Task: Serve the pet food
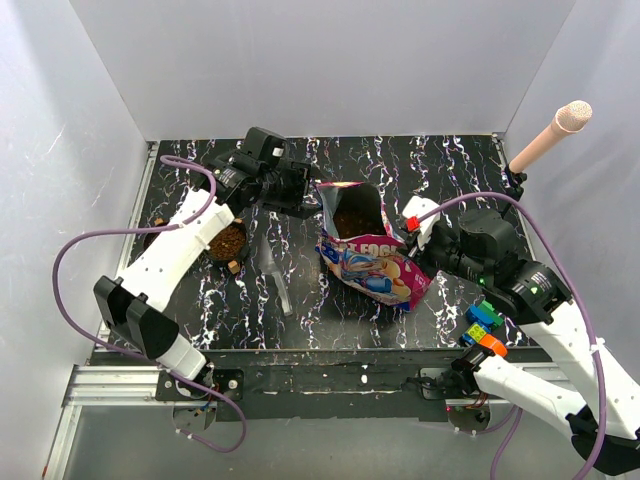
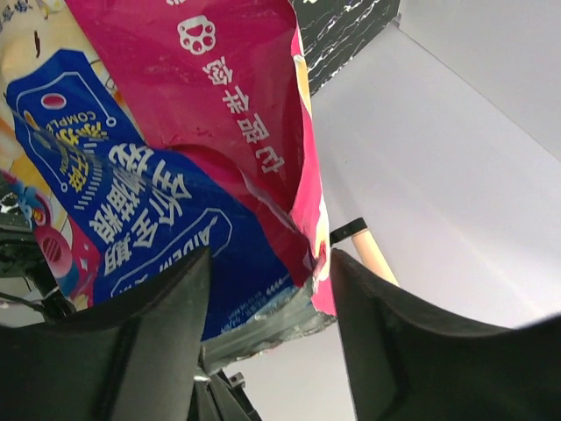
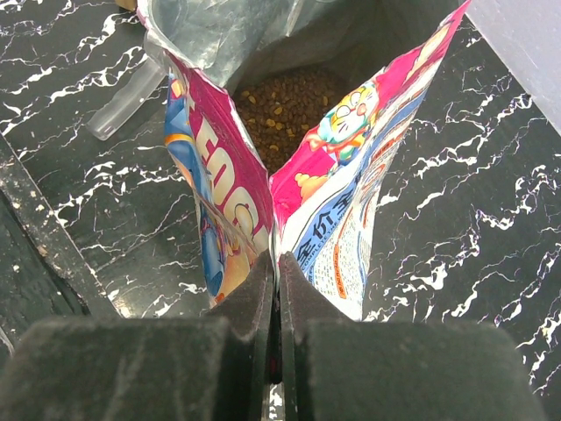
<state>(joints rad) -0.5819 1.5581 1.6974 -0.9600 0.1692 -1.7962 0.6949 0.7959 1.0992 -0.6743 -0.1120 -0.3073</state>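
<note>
Bag (image 1: 375, 262) is set mid-table (image 1: 450, 180), slumped, mouth open. Kibble (image 3: 285, 105) is seen deep inside it, and a second heap is seen in the bowl (image 1: 246, 248) to the left. Scoop (image 1: 276, 272) lies flat between bowl and bag, touched by neither arm.

Right pincer (image 3: 279, 263) is clamped tight on a fold of the bag's top edge. Left pincer (image 2: 270, 272) is held at mid width with the ragged lip of the bag in the gap. No contact is visible, so nothing is gripped there.

Risks, as judged:
- Lip missed if the left jaws are closed off-line. The mouth then folds shut.
- Glossy film slipped out of the right pinch, since only one thin fold is held.
- Ragged lip torn further if the two edges are pulled apart hard.
- Bag tipped by a one-sided pull, spilling kibble on the table.
- Bowl knocked by the left arm, which passes right over it.
</note>
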